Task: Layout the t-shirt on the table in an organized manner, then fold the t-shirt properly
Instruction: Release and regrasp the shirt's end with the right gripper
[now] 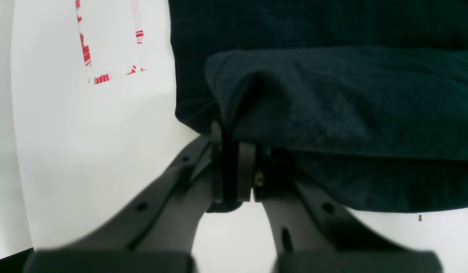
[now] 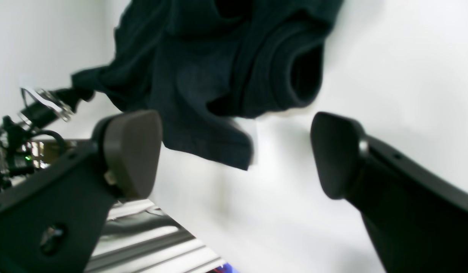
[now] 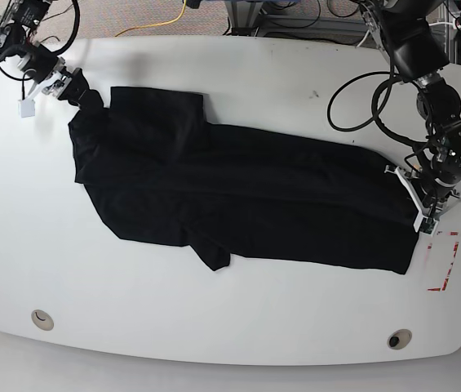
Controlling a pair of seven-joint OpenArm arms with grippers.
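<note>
**A:** You're in the laying-out step. Your left gripper (image 1: 234,170) is clamped on an edge of the t-shirt (image 3: 238,204), and a fold of black cloth bunches up right ahead of its pads, with the red tape outline (image 1: 105,76) off to its side on the bare table (image 3: 230,327).

**B:** And your right gripper (image 2: 234,151)?

**A:** Its jaws stand wide apart and hold nothing. The cloth sits just beyond its fingertips, a rolled sleeve or collar opening facing it, and one corner hangs down between the two pads (image 2: 133,151) without touching either, as far as I can tell.

**B:** So the shirt isn't flat yet?

**A:** No. It lies stretched across the table between your two grippers, creased and doubled near the right one. I'd say your next move is to bring the right gripper forward onto that loose end, close on it, then pull both ends apart evenly.
</note>
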